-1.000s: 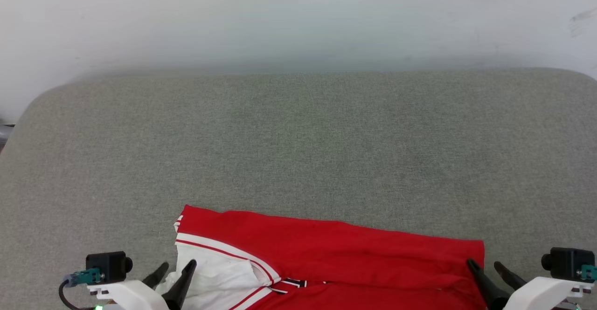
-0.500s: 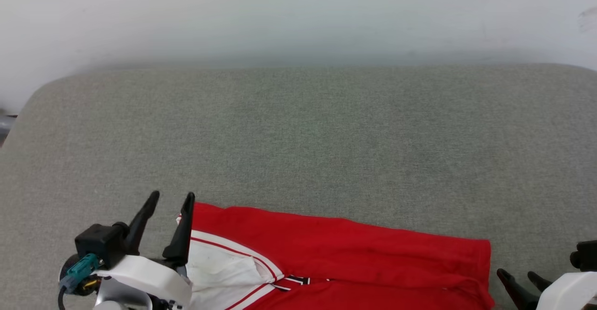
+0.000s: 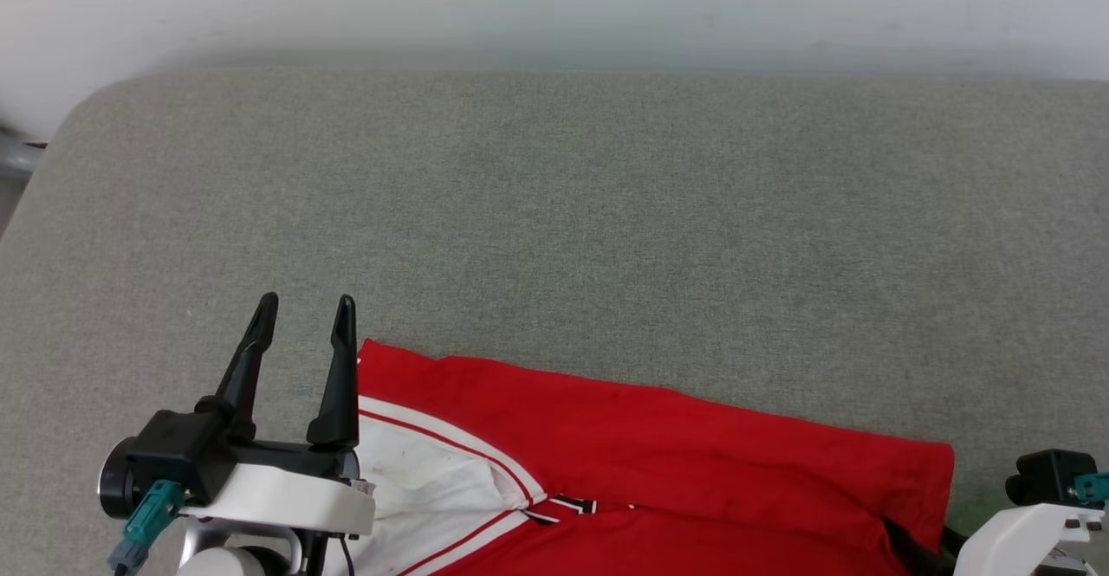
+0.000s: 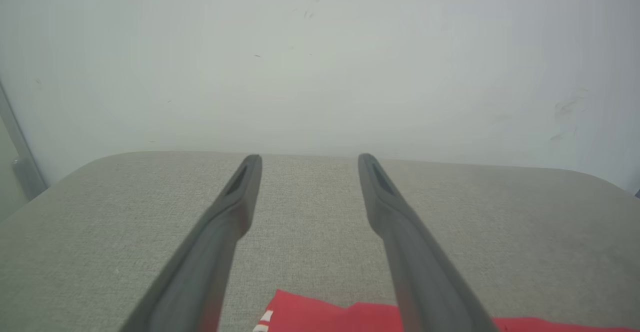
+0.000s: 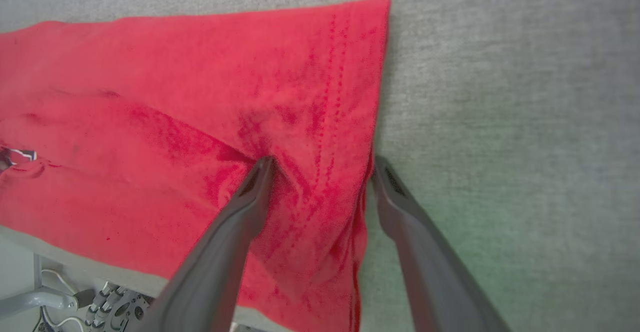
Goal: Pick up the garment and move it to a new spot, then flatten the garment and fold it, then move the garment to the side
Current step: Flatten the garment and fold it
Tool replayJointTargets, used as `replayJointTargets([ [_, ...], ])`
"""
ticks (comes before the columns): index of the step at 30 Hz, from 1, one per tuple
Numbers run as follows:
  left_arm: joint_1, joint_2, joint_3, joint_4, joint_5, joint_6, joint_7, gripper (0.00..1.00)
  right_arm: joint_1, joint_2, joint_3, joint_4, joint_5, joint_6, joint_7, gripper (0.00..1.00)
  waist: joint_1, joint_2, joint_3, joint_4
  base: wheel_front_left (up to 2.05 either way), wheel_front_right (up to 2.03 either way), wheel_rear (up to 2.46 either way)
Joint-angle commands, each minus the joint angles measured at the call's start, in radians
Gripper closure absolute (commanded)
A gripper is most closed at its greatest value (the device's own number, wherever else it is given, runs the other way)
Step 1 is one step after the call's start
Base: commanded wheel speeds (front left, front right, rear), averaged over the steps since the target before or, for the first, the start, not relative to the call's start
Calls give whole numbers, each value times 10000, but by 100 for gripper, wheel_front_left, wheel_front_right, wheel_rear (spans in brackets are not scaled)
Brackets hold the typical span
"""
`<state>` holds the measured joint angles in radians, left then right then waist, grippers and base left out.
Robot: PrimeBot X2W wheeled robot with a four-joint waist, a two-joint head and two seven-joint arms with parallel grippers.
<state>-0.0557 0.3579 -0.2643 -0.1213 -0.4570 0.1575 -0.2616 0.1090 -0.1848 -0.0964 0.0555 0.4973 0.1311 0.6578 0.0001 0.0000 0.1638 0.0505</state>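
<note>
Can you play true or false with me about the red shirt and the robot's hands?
1. The shirt is red with a white sleeve. True.
2. The left hand is pinching the shirt. False: it is open and holds nothing, with its fingers raised beside the shirt's corner.
3. The right hand is open, one finger over the red cloth and the other just past the shirt's edge. True.
4. The shirt lies in the middle of the grey surface. False: it lies at the near side, close to the robot.
</note>
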Motion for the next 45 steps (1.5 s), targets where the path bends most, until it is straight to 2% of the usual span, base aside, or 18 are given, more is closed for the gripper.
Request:
replayJointTargets([
  [1,122,-183,176,19,212,-144,-43,0,102,225,254,359,93,-7,235,0,-1,0,140,90,0,0,0],
  [3,138,-369,337,59,368,-246,-44,0,164,322,386,597,173,-5,375,0,-1,0,192,110,0,0,0],
  [4,168,-448,384,118,442,-304,-44,0,168,384,435,712,257,-5,441,50,-1,0,199,115,0,0,0],
  [5,173,-530,458,135,514,-361,-44,0,156,414,483,789,303,-5,482,78,-1,0,198,115,0,0,0],
  [6,196,-600,517,193,569,-426,-44,0,129,407,521,813,320,-4,470,100,-1,0,186,115,0,0,0],
  [15,438,-1015,989,337,1148,-855,-36,0,-209,-155,769,531,443,4,362,100,-1,0,-332,18,0,0,0],
  [22,871,-1107,1281,520,1472,-953,-35,0,-370,-682,628,-107,491,-7,303,100,-1,0,-986,-209,0,0,0],
  [27,1152,-1129,1348,617,1581,-977,-36,0,-333,-1170,85,-34,485,-10,463,100,-1,0,-1288,-413,0,0,0],
  [33,1344,-1120,1383,670,1656,-963,-35,0,-242,-1585,-1141,192,554,-10,807,100,-1,0,-1460,-546,0,0,0],
  [37,1337,-1124,1448,708,1631,-997,-37,0,-325,-1412,-1418,193,645,-8,1205,100,-1,0,-1439,-624,0,0,0],
  [42,1211,-1164,1466,757,1646,-1094,-37,0,-585,-291,-1376,158,2090,-8,2125,100,-1,0,-1401,-614,0,0,0],
  [45,1067,-1237,1449,759,1608,-1176,-35,0,-536,279,-915,-25,2911,-7,2604,100,-1,0,-1327,-526,0,0,0],
])
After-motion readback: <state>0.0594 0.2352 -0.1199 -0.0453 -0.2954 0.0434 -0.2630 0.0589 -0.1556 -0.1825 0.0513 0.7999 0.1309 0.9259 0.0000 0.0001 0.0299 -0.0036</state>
